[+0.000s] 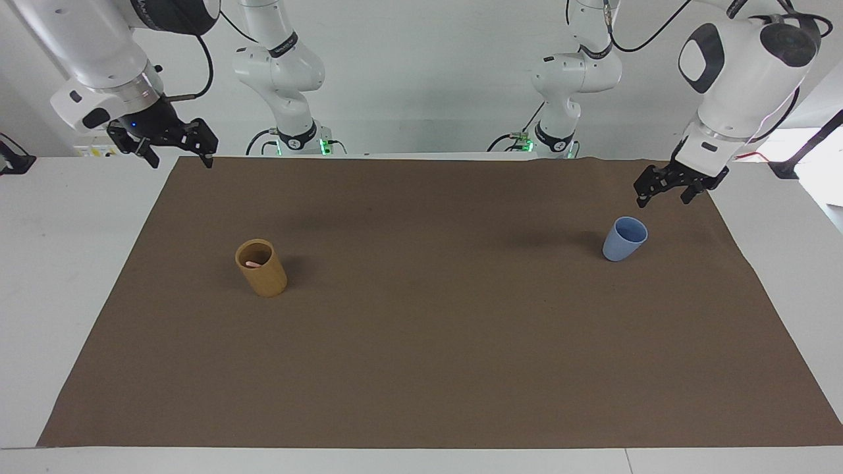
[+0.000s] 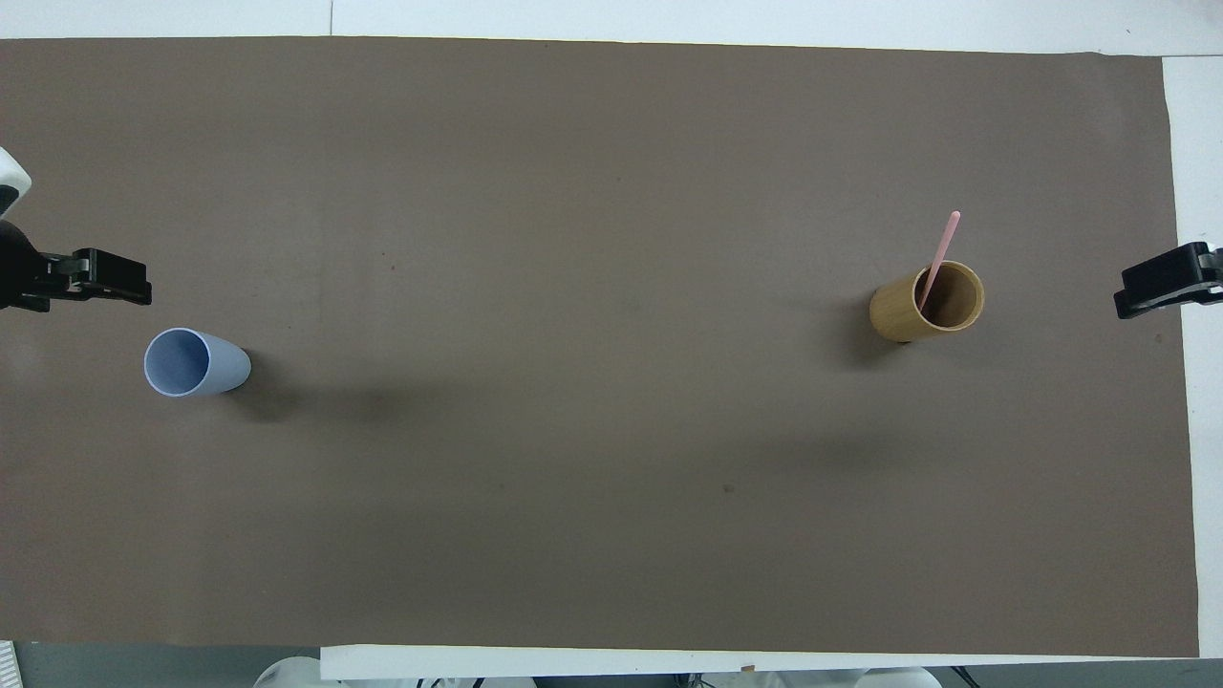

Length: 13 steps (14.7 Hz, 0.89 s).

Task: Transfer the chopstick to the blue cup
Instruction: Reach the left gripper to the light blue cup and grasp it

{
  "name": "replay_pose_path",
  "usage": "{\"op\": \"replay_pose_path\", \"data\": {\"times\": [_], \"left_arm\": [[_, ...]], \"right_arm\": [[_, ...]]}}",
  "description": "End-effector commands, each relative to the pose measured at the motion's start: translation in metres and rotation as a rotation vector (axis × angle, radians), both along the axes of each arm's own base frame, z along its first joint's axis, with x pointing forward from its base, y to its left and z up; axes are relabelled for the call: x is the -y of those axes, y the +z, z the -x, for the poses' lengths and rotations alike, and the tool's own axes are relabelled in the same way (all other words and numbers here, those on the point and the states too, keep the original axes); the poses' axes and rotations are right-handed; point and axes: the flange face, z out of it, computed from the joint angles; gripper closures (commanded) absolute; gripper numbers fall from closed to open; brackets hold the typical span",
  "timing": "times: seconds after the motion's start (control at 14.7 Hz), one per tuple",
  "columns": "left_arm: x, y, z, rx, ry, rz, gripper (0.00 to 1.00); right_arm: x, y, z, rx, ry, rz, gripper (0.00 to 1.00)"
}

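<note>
Chopstick (image 2: pixel 941 253) count is one: pale pink, leaning inside the single tan cylindrical holder (image 2: pixel 925 308) toward the right arm's end of the tabletop (image 1: pixel 39 263). One blue cup (image 1: pixel 624 239) stands well apart from the holder, toward the left arm's end. Two end effectors, both wide and holding nothing: the left end effector (image 1: pixel 666 191) hangs near the cup, the right end effector (image 1: pixel 176 150) over the brown mat's (image 1: pixel 421 368) edge.

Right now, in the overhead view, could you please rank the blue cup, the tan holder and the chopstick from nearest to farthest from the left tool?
From the left tool:
1. Blue cup, beside it at the left arm's end.
2. Tan holder, toward the right arm's end.
3. Chopstick, standing in the holder; too close to call against it.
</note>
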Motion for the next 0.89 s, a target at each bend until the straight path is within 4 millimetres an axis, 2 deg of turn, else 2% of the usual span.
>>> {"op": "replay_pose_path", "data": {"times": [0.0,0.2,0.48,0.61,0.68,0.82], "left_arm": [[-0.032,-0.039,0.006,0.017,-0.001,-0.005,0.01],[-0.030,-0.054,0.002,-0.001,0.005,-0.003,0.01],[-0.031,-0.080,0.012,-0.035,0.015,-0.002,0.01],[-0.032,-0.104,0.013,-0.012,0.016,0.000,0.01],[-0.031,-0.128,0.016,-0.007,0.013,0.003,0.01],[-0.026,-0.132,0.022,-0.038,0.004,0.002,0.01]], "right_arm": [[-0.001,0.001,0.006,-0.005,0.004,-0.018,0.00],[-0.001,0.001,0.006,-0.005,0.004,-0.018,0.00],[-0.001,0.001,0.006,-0.005,0.004,-0.018,0.00],[-0.001,0.000,0.006,-0.006,0.004,-0.018,0.00],[-0.001,0.001,0.006,-0.005,0.004,-0.018,0.00],[-0.001,0.001,0.006,-0.005,0.004,-0.018,0.00]]}}
